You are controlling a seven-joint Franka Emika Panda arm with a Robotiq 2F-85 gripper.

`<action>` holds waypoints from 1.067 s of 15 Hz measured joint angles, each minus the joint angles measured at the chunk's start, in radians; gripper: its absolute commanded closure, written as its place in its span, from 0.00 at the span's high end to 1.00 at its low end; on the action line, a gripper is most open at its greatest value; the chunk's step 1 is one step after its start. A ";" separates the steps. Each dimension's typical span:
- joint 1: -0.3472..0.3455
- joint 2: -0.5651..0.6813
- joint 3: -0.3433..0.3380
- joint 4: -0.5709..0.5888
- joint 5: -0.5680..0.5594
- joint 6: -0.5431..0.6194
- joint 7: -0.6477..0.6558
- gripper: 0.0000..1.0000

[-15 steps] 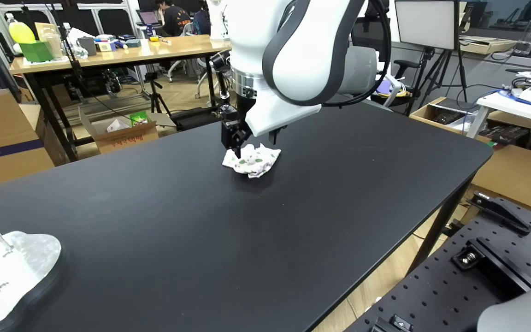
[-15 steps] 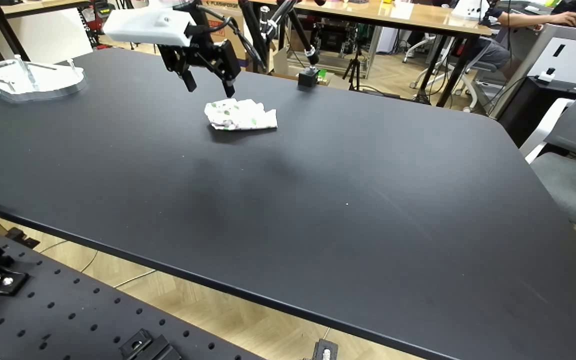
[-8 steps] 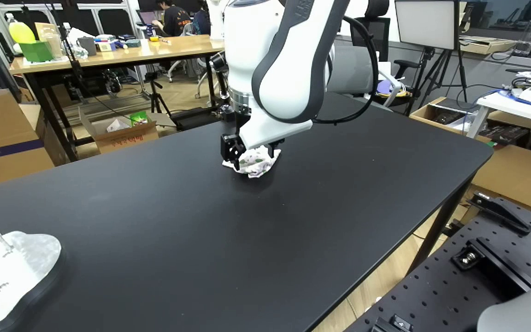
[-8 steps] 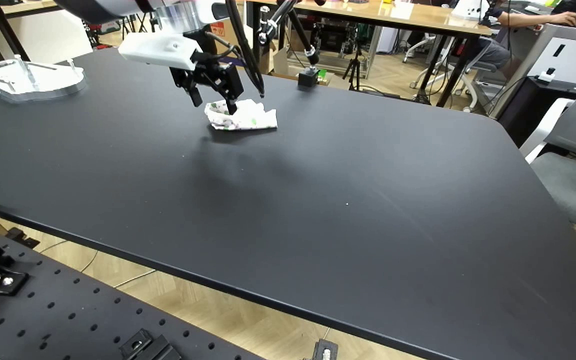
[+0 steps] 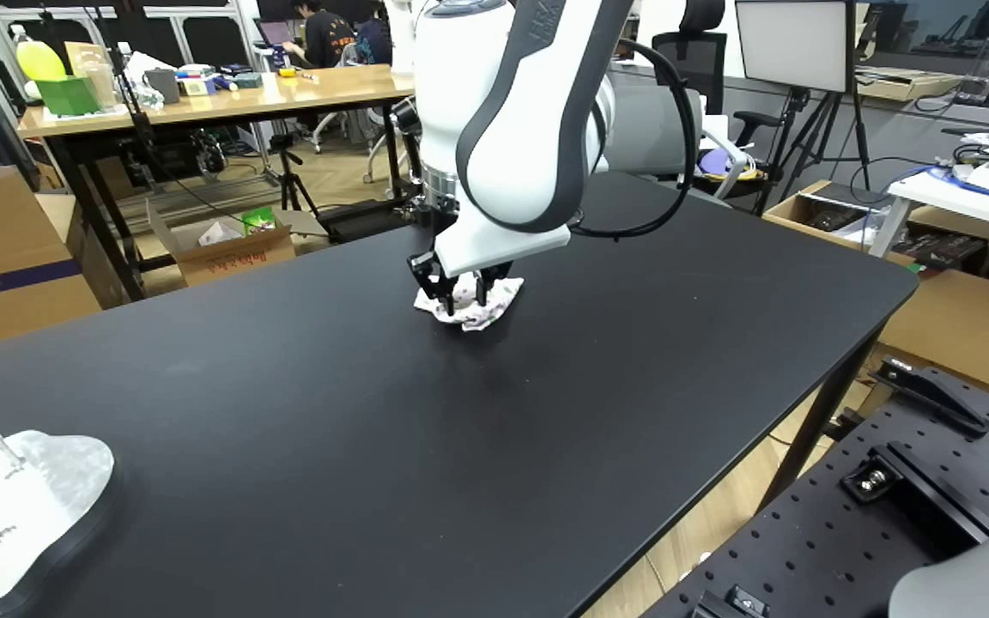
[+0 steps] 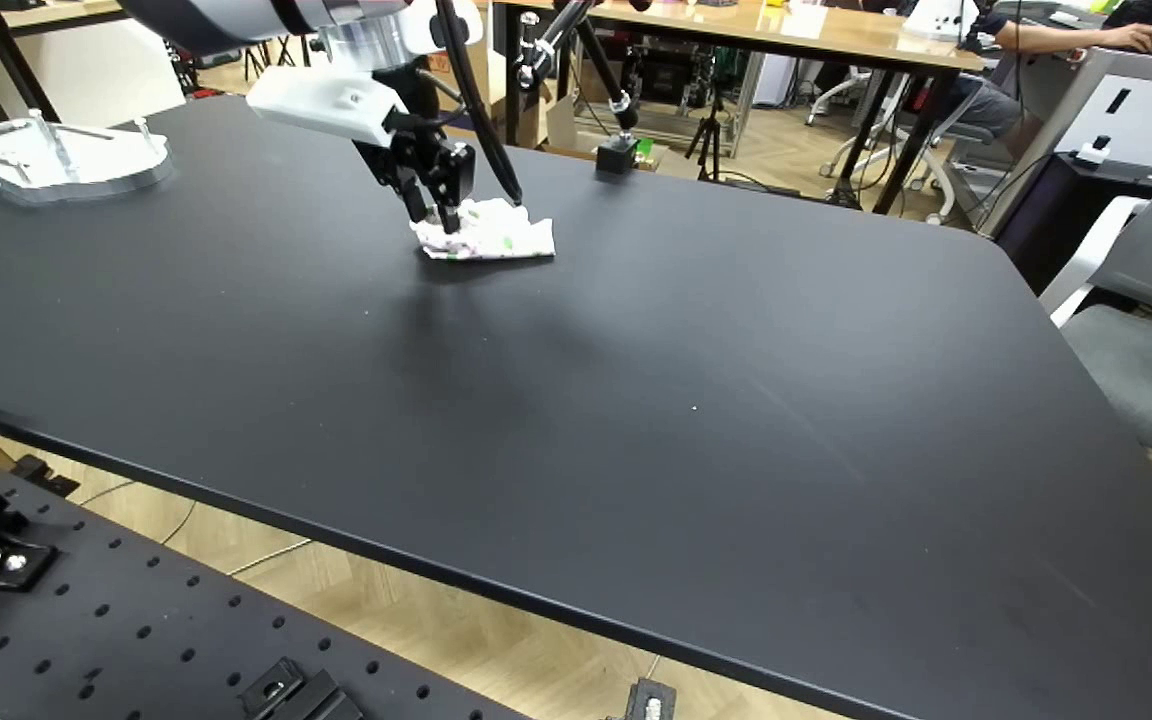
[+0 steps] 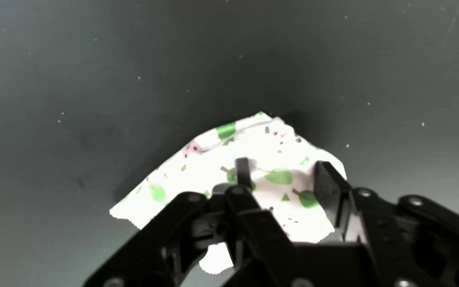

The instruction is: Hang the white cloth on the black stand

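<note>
The white cloth [image 5: 501,299], printed with green leaves and pink spots, lies crumpled on the black table in both exterior views. In an exterior view the cloth [image 6: 508,238] extends to the right of my fingers. My gripper [image 5: 465,305] points down over it, also seen as the gripper [image 6: 436,222]. From the wrist, the cloth [image 7: 197,179] spreads below and between the two fingers of my gripper [image 7: 283,171]. A wide gap separates the fingers, so the jaws stand part open. Whether the tips touch the fabric I cannot tell. The black stand is in view.
A white board with upright metal pegs [image 5: 48,493] rests on the table, also showing as the pegged board [image 6: 86,165]. A black jointed mount [image 6: 617,155] is fixed at the table's edge. A perforated black plate [image 5: 769,532] lies beyond the table edge.
My gripper has come down onto the cloth's spot, shifting slightly right in an exterior view. The fingers have drawn closer together in the last half second. The cloth lies where it was.
</note>
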 measured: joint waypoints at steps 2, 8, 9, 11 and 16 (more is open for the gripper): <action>-0.001 -0.005 0.007 0.000 0.011 0.007 0.000 0.02; -0.007 -0.014 0.016 -0.008 0.038 0.019 0.000 0.00; -0.009 -0.014 0.016 -0.010 0.038 0.020 0.000 0.00; -0.014 -0.015 0.016 -0.012 0.038 0.021 0.000 0.27; -0.029 -0.016 0.020 -0.014 0.038 0.021 -0.006 0.59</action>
